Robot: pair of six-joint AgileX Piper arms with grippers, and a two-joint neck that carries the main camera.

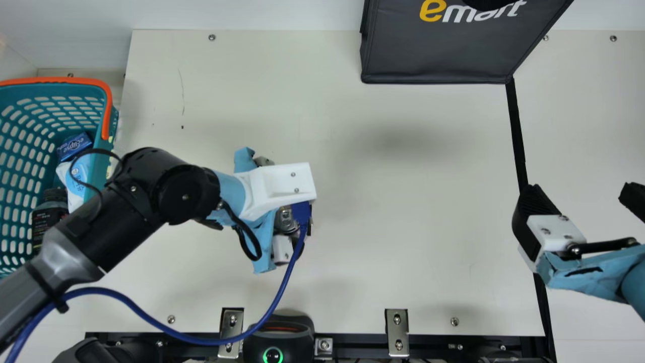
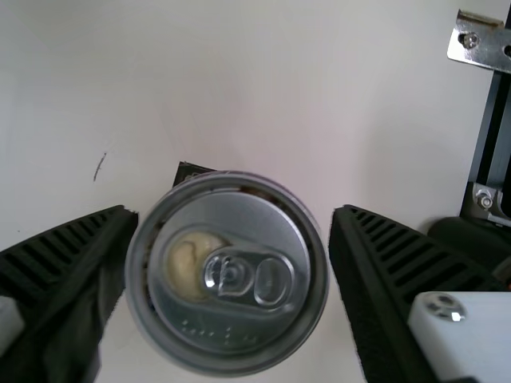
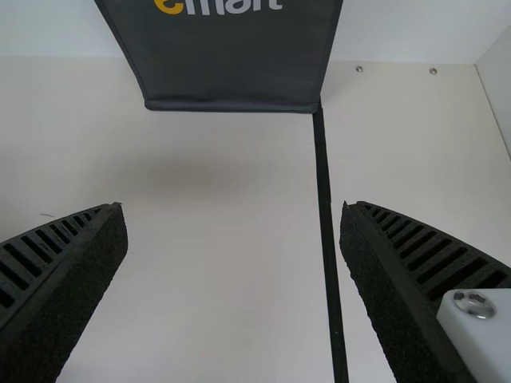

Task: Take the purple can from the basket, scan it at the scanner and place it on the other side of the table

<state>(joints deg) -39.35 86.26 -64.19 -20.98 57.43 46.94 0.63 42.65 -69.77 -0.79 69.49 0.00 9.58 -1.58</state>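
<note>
And here the can (image 1: 286, 220) is pinched in the left hand (image 2: 231, 211), a ribbed finger at either side of the rim, its lid turned to the wrist and its long axis seemingly near upright. Now for the line that matters: by the main view, the scanner (image 1: 262, 340) is set almost straight below the can, at the tabletop (image 1: 403, 252) edge, with the left hand much the nearer. That arm is angled in from the basket (image 1: 107, 101) side, hand pointed down; the scan seems next. Farther right, the right hand (image 3: 231, 206) is spread, nothing gripped.
</note>
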